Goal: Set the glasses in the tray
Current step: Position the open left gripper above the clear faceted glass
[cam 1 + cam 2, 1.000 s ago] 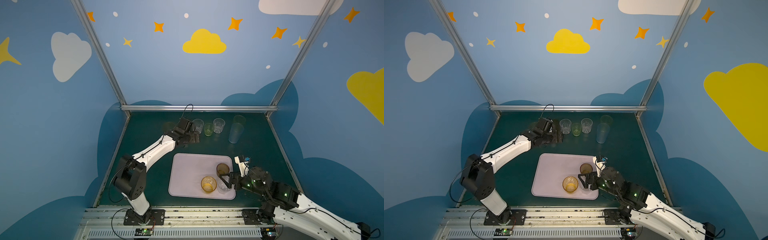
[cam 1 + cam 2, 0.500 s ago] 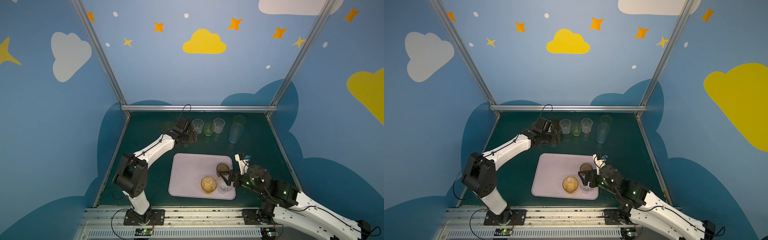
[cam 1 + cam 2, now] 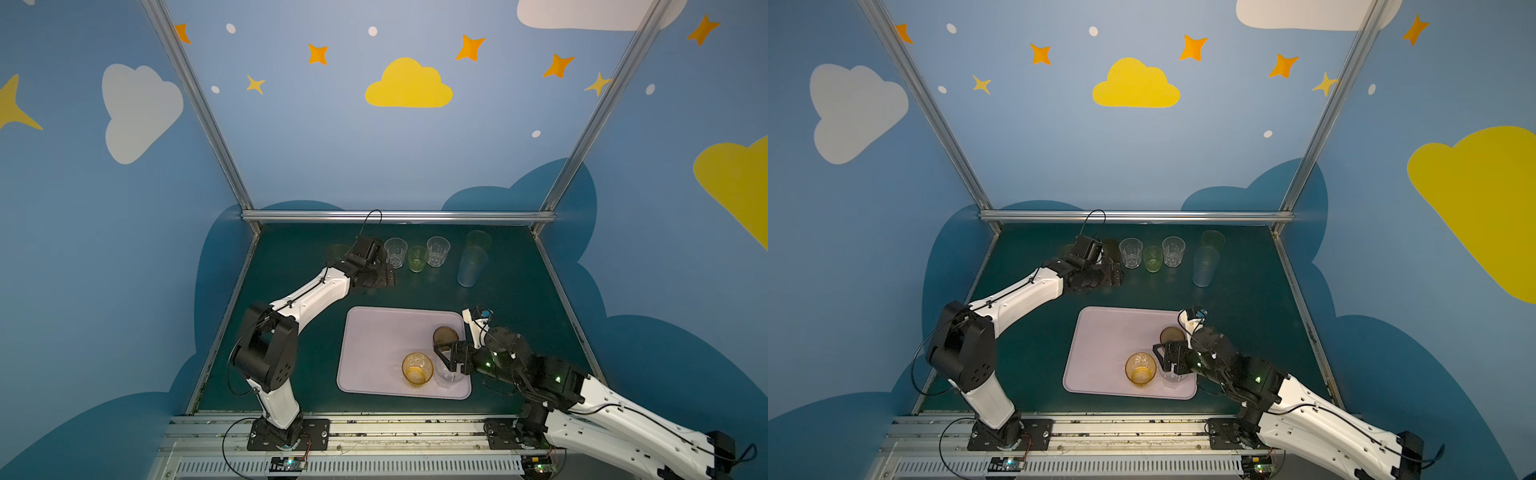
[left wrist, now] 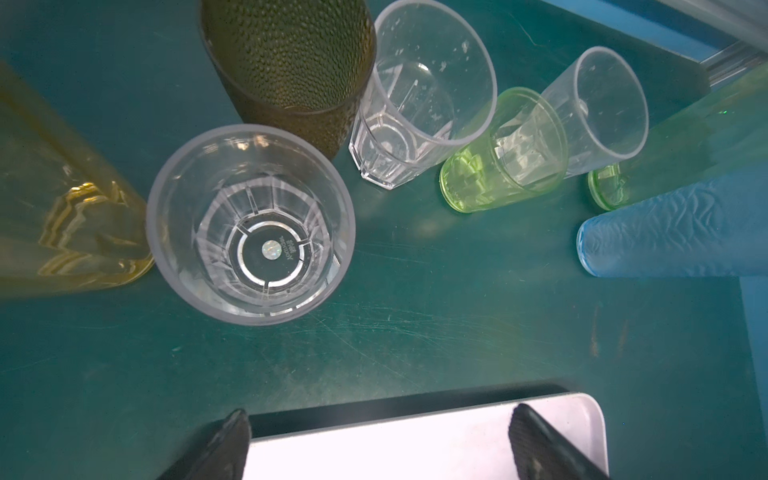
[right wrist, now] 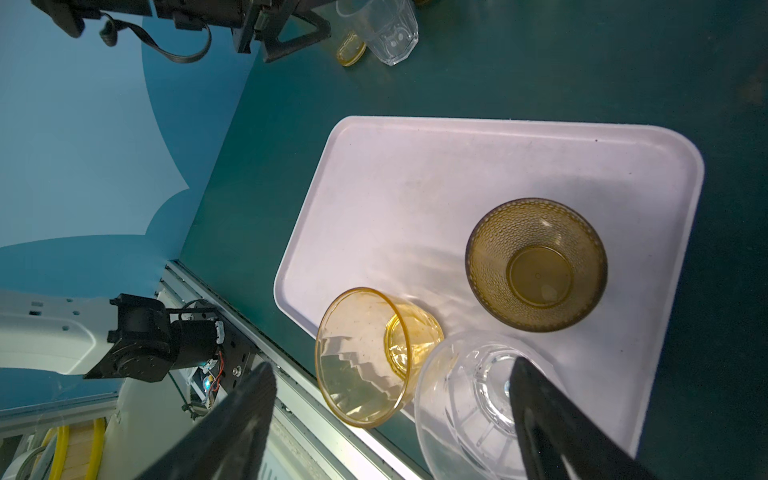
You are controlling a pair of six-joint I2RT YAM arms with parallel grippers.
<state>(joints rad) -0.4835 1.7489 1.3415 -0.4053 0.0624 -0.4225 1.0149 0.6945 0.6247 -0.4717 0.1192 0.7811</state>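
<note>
The lilac tray (image 3: 374,353) lies front centre in both top views. On it stand a brown glass (image 5: 536,266), an amber glass (image 5: 374,357) and a clear faceted glass (image 5: 478,407). My right gripper (image 5: 392,365) hangs open over the clear one, which is close to one finger and far from the other. At the back, my left gripper (image 4: 380,440) is open and holds nothing. Beyond its fingertips stand a clear glass (image 4: 250,224), a tall yellow glass (image 4: 62,208), a brown glass (image 4: 291,62), two more clear glasses (image 4: 424,91), a short green glass (image 4: 503,153), a tall green glass (image 4: 665,158) and a pale blue glass (image 4: 673,232).
An aluminium rail (image 3: 399,216) and blue walls close off the back and sides of the green table (image 3: 519,299). The arm bases sit on a metal rail (image 3: 374,428) at the front edge. Bare green mat lies between the tray and the back row.
The left arm's elbow has shifted slightly toward the back, with its gripper staying by the back row. The right gripper stays open over the clear glass on the tray.
</note>
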